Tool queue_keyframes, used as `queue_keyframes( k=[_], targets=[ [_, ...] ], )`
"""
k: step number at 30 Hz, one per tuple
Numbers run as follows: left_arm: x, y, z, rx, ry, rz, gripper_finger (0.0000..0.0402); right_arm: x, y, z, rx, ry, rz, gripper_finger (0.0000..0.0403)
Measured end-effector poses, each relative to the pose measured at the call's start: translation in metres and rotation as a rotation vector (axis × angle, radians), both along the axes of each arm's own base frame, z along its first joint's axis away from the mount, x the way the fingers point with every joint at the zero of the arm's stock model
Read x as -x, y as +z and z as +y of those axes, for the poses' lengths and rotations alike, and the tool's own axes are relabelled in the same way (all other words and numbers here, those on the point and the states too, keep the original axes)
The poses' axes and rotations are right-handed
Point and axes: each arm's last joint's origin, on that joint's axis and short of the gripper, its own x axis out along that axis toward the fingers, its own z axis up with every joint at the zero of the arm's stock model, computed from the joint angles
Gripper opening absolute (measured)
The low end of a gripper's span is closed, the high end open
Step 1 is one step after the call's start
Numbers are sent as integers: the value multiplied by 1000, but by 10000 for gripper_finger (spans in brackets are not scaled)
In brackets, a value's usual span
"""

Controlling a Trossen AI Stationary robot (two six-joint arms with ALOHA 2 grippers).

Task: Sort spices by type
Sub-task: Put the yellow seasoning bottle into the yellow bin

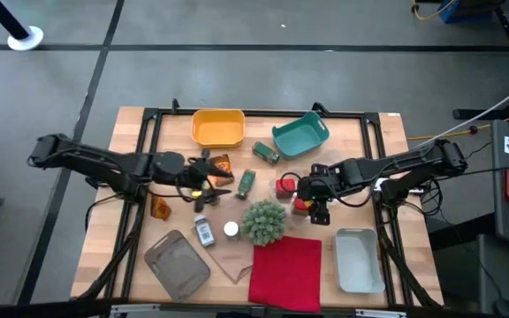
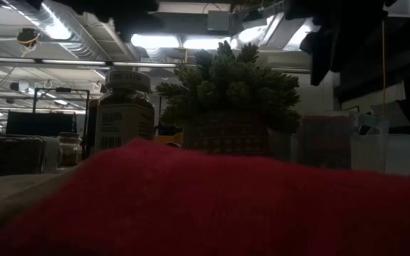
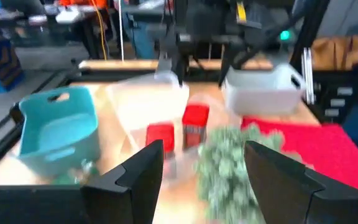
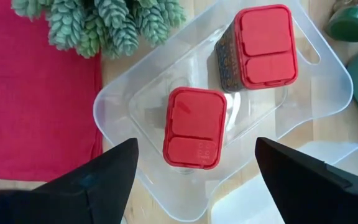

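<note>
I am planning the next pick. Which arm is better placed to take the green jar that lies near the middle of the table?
Probably the left. The left gripper, open, is well above the table, short of the green jar, while the right gripper hangs open over the red tins in their clear tray.

Spiky green plant ball [image 1: 264, 221] beside red cloth [image 1: 286, 272]; teal bin [image 1: 300, 134]

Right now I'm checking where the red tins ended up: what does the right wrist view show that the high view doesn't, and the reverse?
Only the right wrist view shows the two red-lidded tins standing apart inside a clear tray, the right gripper open above them. Only the high view shows the yellow bin, the white bin, the grey tray and the left gripper. Both show the spiky plant, the red cloth and the teal bin.
</note>
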Motion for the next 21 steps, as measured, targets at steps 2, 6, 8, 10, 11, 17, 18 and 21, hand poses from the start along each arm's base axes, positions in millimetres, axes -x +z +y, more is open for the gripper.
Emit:
queue_keyframes(
  k=[2, 6, 8, 10, 11, 17, 18, 21],
  targets=[
    [8, -2, 1, 4, 2, 55, 209, 0, 0, 0, 0, 0, 3, 324],
    [17, -11, 2, 24, 22, 180, 209, 0, 0, 0, 0, -1, 3, 324],
    [20, -18, 2, 16, 27, 257, 209, 0, 0, 0, 0, -2, 3, 324],
    [22, -23, 3, 3, 34, 314, 209, 0, 0, 0, 0, -3, 2, 324],
    [24, -25, 3, -6, 45, 344, 209, 0, 0, 0, 0, -3, 2, 324],
    [27, -29, 5, -60, 72, 391, 209, 0, 0, 0, -1, -3, 1, 324],
    [26, -28, 5, -76, 63, 386, 209, 0, 0, 0, -1, -3, 1, 324],
    [26, -28, 5, -109, 46, 386, 209, 0, 0, 0, -9, -27, 1, 324]
  ],
)
